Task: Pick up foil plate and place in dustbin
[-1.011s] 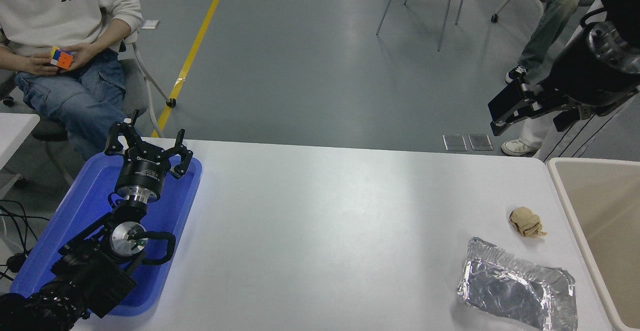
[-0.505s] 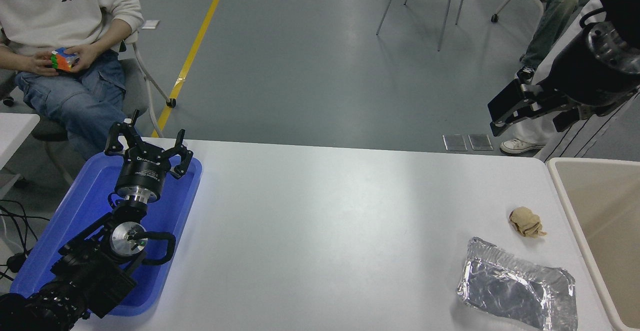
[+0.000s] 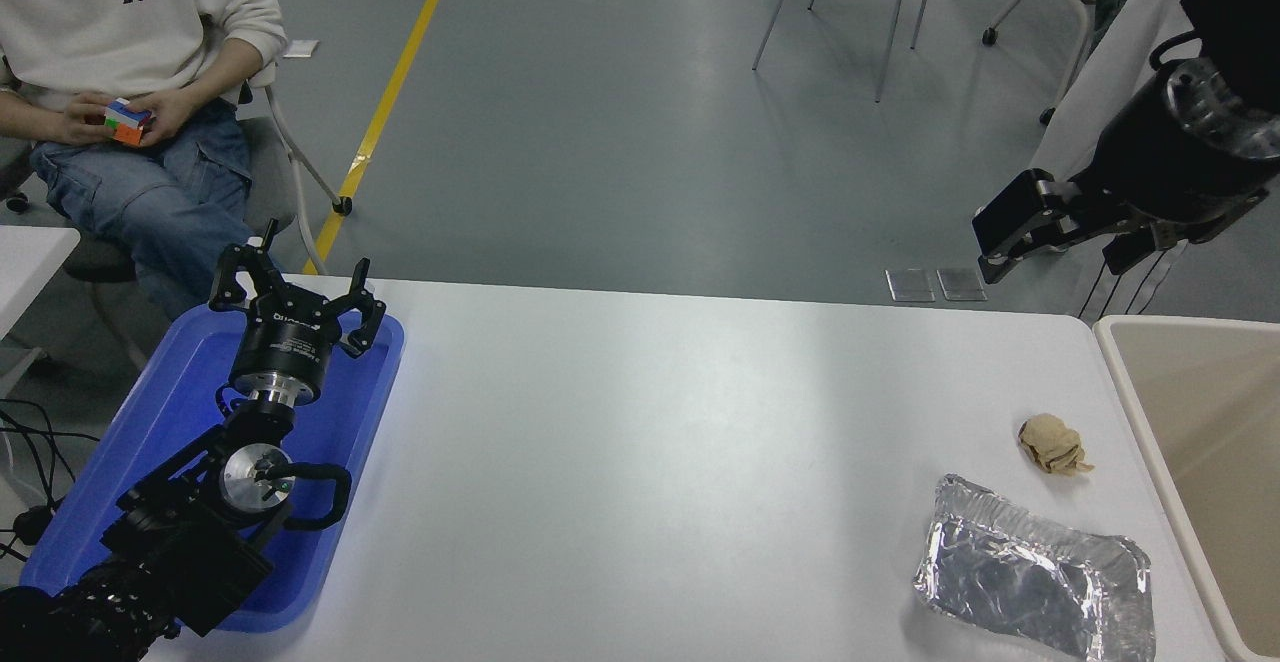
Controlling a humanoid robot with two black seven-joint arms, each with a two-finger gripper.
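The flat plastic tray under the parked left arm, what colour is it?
Bright blue. The flat plastic tray shows in the head view, at the table's left end.

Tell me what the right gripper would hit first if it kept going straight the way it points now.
Probably nothing on the table. The right gripper hangs beyond the table's far edge, pointing nearly straight down, so its line looks free over the floor. The foil plate and dustbin lie nearer the camera. Depth is unclear.

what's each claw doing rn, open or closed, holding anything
Left claw: open, empty, parked over the blue tray.
Right claw: up past the table's far right edge, open, holding nothing.
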